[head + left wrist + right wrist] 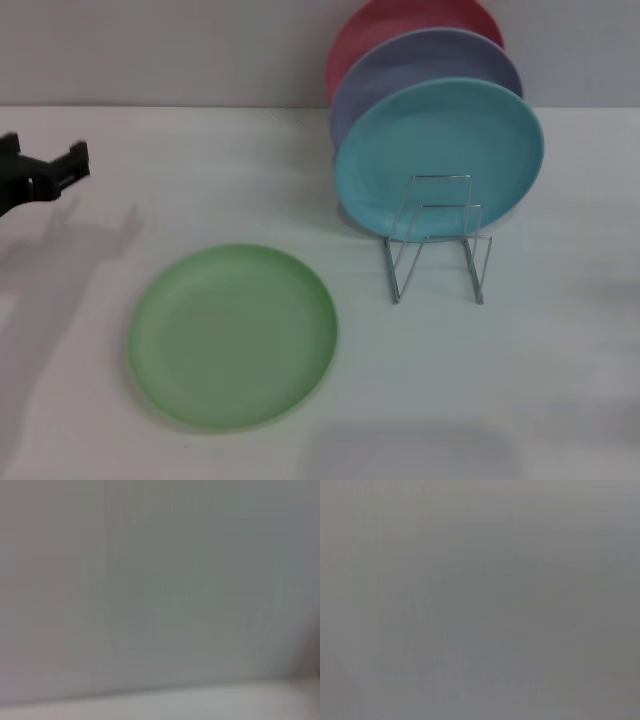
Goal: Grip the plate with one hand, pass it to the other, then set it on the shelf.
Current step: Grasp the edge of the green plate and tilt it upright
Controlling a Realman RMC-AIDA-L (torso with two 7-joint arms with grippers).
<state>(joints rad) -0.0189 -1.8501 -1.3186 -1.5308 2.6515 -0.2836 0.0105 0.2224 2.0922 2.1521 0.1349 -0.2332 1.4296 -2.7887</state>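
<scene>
The light green plate [232, 335] lies flat on the white table [560, 380], front left of centre in the head view. The silver wire shelf [437, 243] stands to its right, and its front loops hold nothing. My left gripper [48, 172] hovers at the far left edge, above the table and well back-left of the plate, touching nothing. My right gripper is out of view. The right wrist view shows only a blank grey surface; the left also shows a strip of white table.
A turquoise plate [440, 155] stands upright in the rack, with a lavender plate [425, 65] and a pink plate [400, 25] behind it. A grey wall [160, 50] runs along the back of the table.
</scene>
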